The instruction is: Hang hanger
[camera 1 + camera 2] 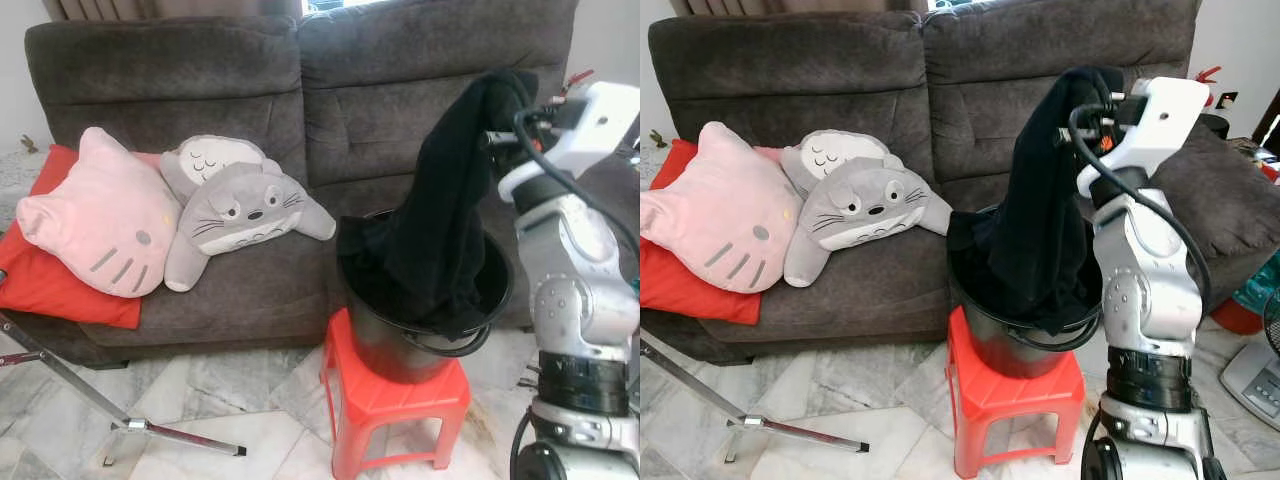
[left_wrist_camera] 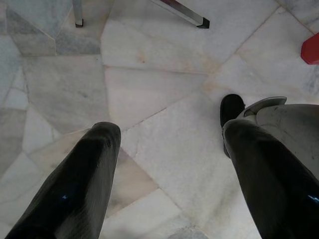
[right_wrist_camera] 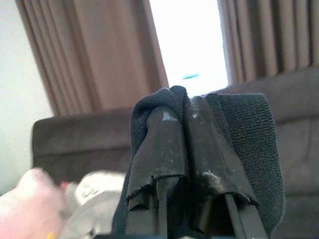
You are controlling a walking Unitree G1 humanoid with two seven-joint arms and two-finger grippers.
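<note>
One limp black knit garment [image 1: 445,200] hangs pinched in the right gripper [image 3: 187,112] jaws above a round black bucket [image 1: 400,350].

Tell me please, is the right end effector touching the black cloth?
Touching. The right wrist view shows the right end effector shut, with the black cloth pinched between and draped over its fingers.

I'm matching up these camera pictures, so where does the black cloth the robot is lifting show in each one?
Left eye view: black cloth, right of centre, draped from the right gripper into the black bucket.
Right eye view: centre, over the same bucket.
Right wrist view: wrapped around the closed fingers.
Left wrist view: marble floor instead.
Shared landmark: grey sofa.
</note>
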